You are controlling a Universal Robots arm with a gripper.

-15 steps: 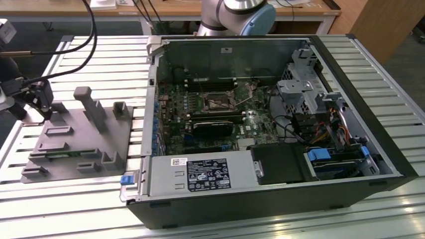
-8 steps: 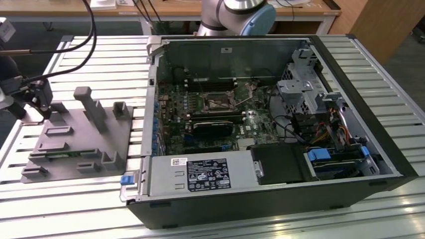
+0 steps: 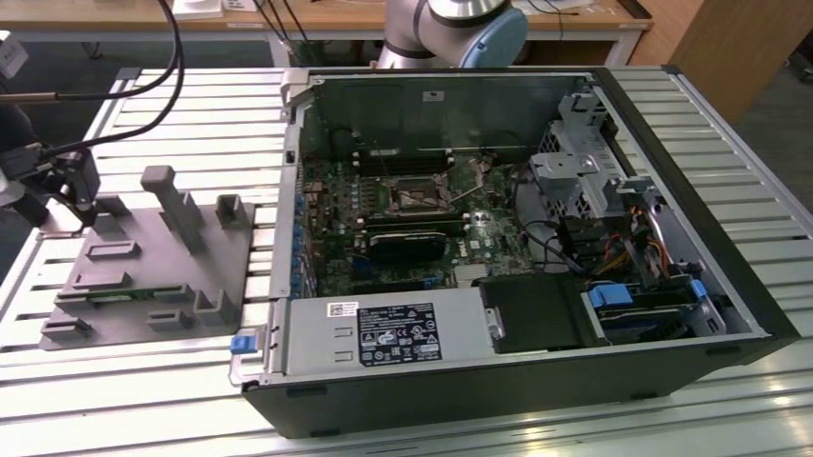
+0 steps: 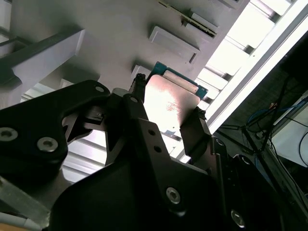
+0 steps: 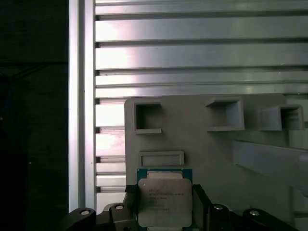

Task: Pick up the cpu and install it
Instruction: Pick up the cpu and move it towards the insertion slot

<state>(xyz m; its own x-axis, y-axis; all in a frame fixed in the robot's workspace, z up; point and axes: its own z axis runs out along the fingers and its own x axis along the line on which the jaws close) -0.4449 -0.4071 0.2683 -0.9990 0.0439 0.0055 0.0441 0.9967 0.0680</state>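
While I watch from my station, the slatted metal counter [image 3: 128, 400] carries the open black computer case [image 3: 445, 405]. In the exterior view, the flat grey plastic tray [image 3: 140, 224] with raised blocks lies at the case's nine o'clock. My black claw [image 3: 84, 211] hangs over the tray's ten o'clock corner. In both wrist views its fingers [image 5: 199, 198] are narrowed onto opposite edges of the small square cpu [image 5: 164, 204] [image 4: 169, 102], silver-grey metal on top with a green rim, gripping it over the tray. It does not touch the tray surface.
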